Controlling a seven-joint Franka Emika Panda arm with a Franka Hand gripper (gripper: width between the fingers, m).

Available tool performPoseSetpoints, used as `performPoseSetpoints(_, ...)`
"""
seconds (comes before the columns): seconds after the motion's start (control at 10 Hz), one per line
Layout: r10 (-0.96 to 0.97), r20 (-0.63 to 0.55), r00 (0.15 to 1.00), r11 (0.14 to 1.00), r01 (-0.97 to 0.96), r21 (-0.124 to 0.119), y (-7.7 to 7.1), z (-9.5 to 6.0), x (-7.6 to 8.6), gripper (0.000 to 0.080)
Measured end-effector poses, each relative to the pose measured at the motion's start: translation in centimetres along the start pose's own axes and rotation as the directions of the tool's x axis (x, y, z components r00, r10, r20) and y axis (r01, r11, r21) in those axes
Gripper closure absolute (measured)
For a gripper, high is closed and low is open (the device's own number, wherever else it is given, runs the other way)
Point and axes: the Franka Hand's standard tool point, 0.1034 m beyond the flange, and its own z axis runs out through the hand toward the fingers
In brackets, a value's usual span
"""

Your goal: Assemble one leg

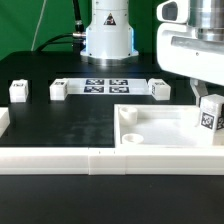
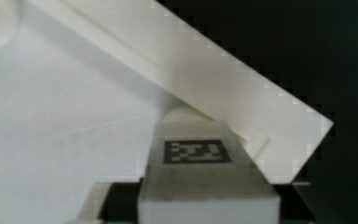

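My gripper is shut on the leg, a small white block with a black-and-white tag on the face towards the camera. It holds the leg upright over the right end of the large white tray in the exterior view. I cannot tell whether the leg touches the tray. In the wrist view the leg sits between the dark fingers of my gripper, with the tray's corner wall just beyond it.
Three more white legs lie in a row at the back. The marker board lies between them before the robot base. A long white rail runs along the front.
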Motion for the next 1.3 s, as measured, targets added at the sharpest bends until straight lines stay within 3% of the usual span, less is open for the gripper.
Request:
performPoseSetpoints(0.2,0.205,-0.008,0.979,0.978,-0.205,0.025,-0.06,-0.04,-0.28,0.0505)
performPoseSetpoints(0.6,0.482,0.029,0.876,0.875,-0.482,0.030,-0.20,-0.03,-0.30,0.0505)
performPoseSetpoints(0.7,0.490,0.032,0.871,0.871,-0.491,0.030,-0.21,-0.02,-0.33,0.0428)
performPoseSetpoints(0.8,0.466,0.031,0.884,0.884,-0.467,0.031,-0.22,-0.01,-0.37,0.0428)
performPoseSetpoints(0.9,0.442,0.030,0.897,0.896,-0.443,0.031,-0.22,0.00,-0.38,0.0281)
performPoseSetpoints(1.0,0.426,0.030,0.904,0.904,-0.427,0.029,-0.20,0.02,-0.37,0.0281)
performPoseSetpoints(1.1,0.333,0.028,0.943,0.943,-0.334,0.015,-0.15,0.04,-0.36,0.0174)
performPoseSetpoints(1.3,0.127,0.037,0.991,0.992,-0.127,-0.004,-0.56,-0.14,-0.59,0.0154)
